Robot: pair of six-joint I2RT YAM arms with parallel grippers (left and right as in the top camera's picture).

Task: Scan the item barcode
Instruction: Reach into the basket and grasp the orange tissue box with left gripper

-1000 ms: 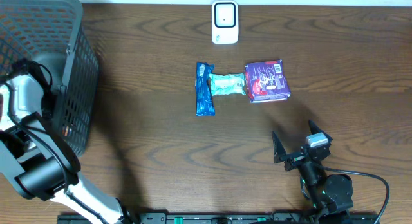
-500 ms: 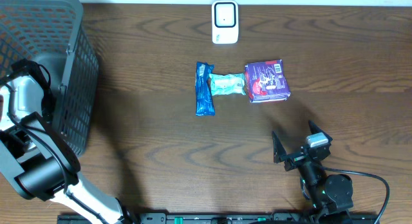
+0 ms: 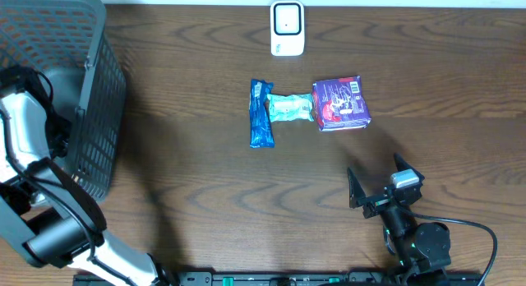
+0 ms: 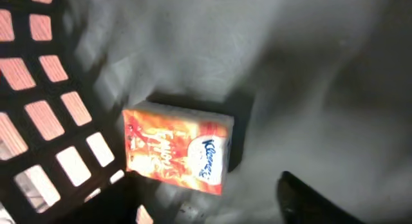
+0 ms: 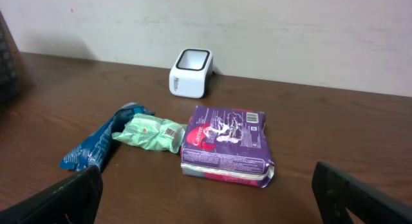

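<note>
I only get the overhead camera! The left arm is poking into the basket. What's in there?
Observer: An orange Kleenex pack, lying on the floor of the basket.
Child: Is the arm holding it?
Observer: No. Two dark fingers show, at the picture's bottom edge, with a gap between them.
Child: What does the right wrist camera see?
Observer: The purple pack has a pale pink-and-white side edge, facing that arm's open end effector.

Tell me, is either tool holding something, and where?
Nothing. The right tool is open and empty; the left tool is open above the pack, lying loose in the basket.
</note>
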